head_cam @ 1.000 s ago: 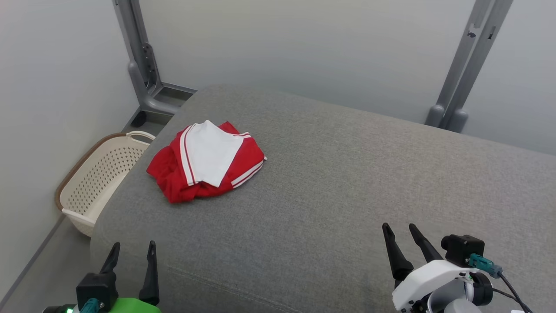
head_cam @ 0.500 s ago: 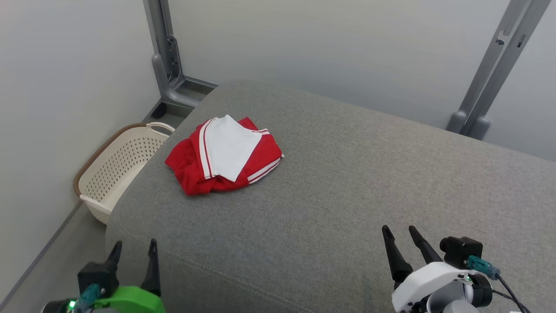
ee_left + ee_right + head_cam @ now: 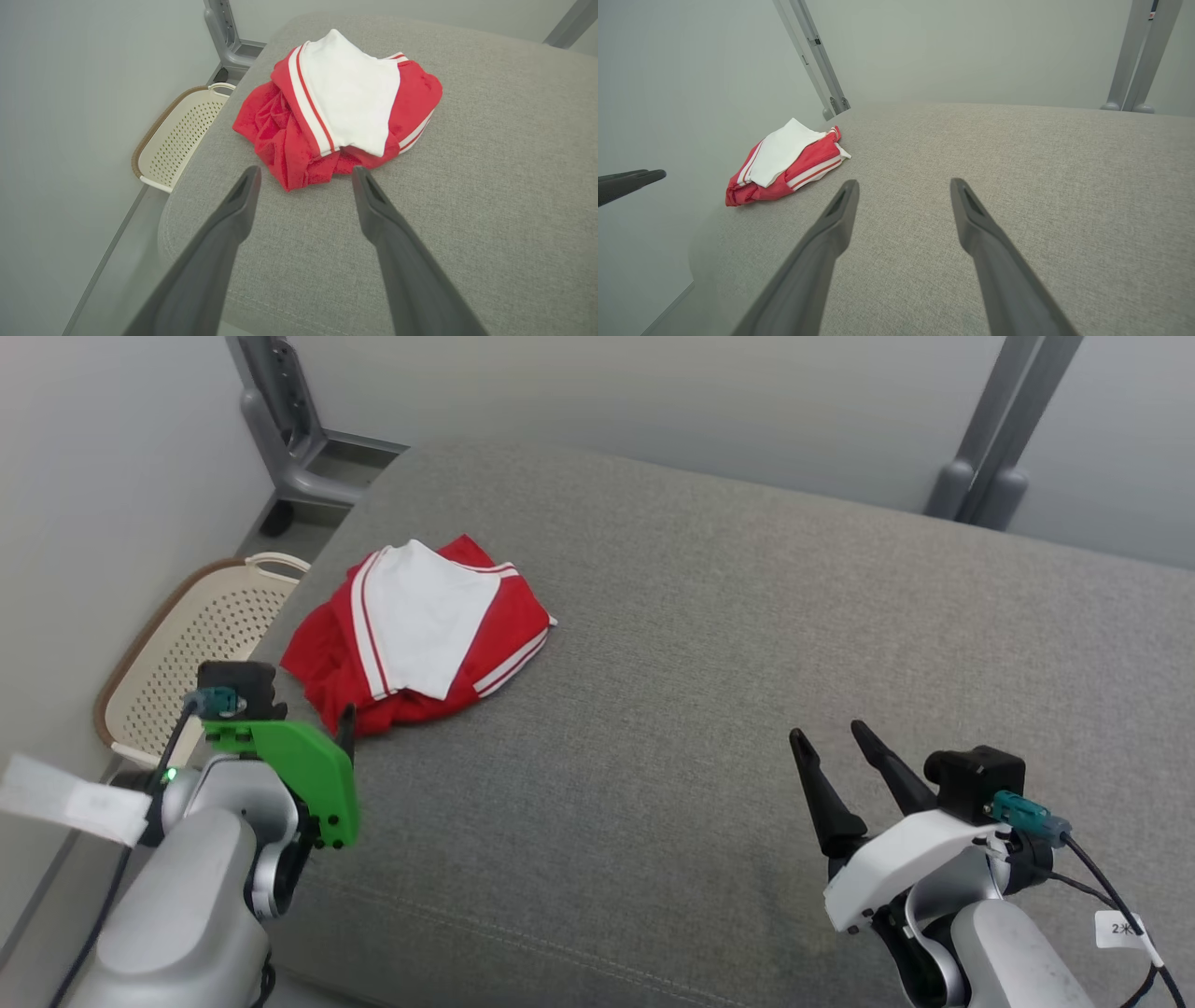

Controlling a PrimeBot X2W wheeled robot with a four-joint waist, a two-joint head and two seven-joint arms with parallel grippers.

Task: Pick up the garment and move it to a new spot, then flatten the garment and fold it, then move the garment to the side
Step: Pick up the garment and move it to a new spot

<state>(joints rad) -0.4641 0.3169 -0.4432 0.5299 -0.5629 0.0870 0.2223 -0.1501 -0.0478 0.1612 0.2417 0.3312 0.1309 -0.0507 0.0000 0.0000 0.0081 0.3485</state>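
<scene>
The garment [image 3: 415, 635] is a crumpled red and white bundle lying near the far left corner of the grey cushion [image 3: 709, 616]. In the left wrist view my left gripper [image 3: 306, 171] is open, its two tips spread just short of the garment's [image 3: 345, 93] near red edge, with nothing between them. Its green wrist mount [image 3: 299, 775] sits in front of the bundle. My right gripper [image 3: 827, 732] hangs open over bare cushion at the right front, far from the garment [image 3: 784, 161], and it holds nothing [image 3: 904, 183].
A cream perforated basket [image 3: 177, 644] stands on the floor, left of the cushion. Grey metal posts [image 3: 280, 420] rise behind the cushion's far corners against a pale wall. The cushion's left edge drops off beside the garment. Bare cushion stretches to the right.
The head camera has shifted. My left arm has reached forward to the garment's near edge. The right gripper has come up slightly. The garment itself lies as before.
</scene>
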